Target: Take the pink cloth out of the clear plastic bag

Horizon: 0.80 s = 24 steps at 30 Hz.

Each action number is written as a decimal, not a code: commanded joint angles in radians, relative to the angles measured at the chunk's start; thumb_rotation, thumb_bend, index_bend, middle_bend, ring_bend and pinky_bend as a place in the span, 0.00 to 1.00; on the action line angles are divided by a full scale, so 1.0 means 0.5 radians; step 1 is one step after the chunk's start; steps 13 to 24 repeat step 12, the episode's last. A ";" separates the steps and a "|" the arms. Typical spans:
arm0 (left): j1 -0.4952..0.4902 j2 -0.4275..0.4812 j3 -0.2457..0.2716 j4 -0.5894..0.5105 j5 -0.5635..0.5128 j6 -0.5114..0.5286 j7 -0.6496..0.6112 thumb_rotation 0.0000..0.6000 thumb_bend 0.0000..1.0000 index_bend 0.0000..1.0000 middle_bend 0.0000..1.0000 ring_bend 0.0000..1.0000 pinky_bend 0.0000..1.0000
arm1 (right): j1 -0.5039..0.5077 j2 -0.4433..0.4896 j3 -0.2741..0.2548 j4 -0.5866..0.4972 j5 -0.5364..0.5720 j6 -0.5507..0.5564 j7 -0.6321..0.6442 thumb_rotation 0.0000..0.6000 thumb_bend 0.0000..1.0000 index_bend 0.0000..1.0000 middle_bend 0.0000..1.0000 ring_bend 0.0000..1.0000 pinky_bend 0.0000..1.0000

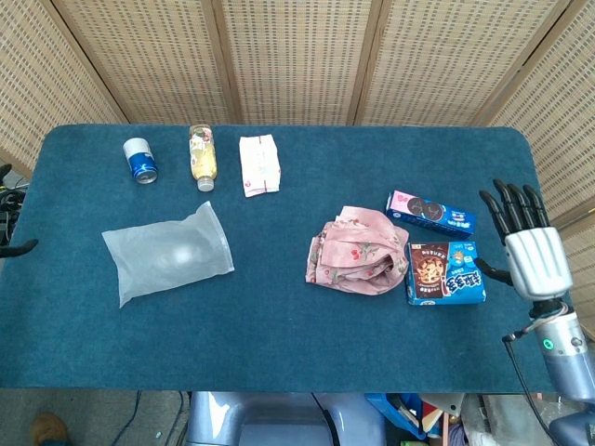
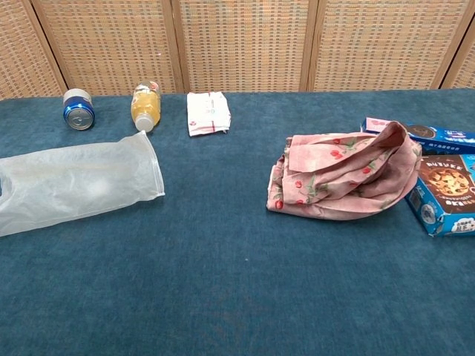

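Observation:
The pink flowered cloth (image 1: 358,251) (image 2: 341,174) lies in a crumpled heap right of the table's middle, outside the bag, with nothing holding it. Flat and empty, the clear plastic bag (image 1: 167,253) (image 2: 74,182) rests on the left side. My right hand (image 1: 525,246) hovers at the table's right edge, fingers spread and holding nothing, well apart from the cloth. Only dark fingertips (image 1: 19,248) of my left hand show at the far left edge, spread wide and away from the bag. The chest view shows neither hand.
A blue can (image 1: 141,160), a lying yellow bottle (image 1: 203,156) and a white folded packet (image 1: 259,164) line the back left. Two cookie boxes (image 1: 430,211) (image 1: 446,272) lie just right of the cloth, whose edge touches them.

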 commanded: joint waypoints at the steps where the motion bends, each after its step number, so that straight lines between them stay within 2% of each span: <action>1: 0.360 -0.090 0.014 -0.322 0.133 0.438 0.267 1.00 0.07 0.00 0.00 0.00 0.00 | -0.173 -0.015 -0.109 0.003 -0.140 0.166 0.030 1.00 0.00 0.00 0.00 0.00 0.00; 5: 0.523 -0.189 0.075 -0.429 0.232 0.557 0.326 1.00 0.07 0.00 0.00 0.00 0.00 | -0.314 -0.011 -0.182 -0.155 -0.147 0.239 -0.060 1.00 0.00 0.00 0.00 0.00 0.00; 9: 0.629 -0.255 0.107 -0.465 0.318 0.601 0.393 1.00 0.07 0.00 0.00 0.00 0.00 | -0.431 -0.076 -0.229 -0.161 -0.230 0.356 -0.069 1.00 0.00 0.00 0.00 0.00 0.00; 24: 0.657 -0.275 0.098 -0.441 0.365 0.597 0.403 1.00 0.08 0.00 0.00 0.00 0.00 | -0.476 -0.104 -0.241 -0.136 -0.281 0.409 -0.052 1.00 0.00 0.00 0.00 0.00 0.00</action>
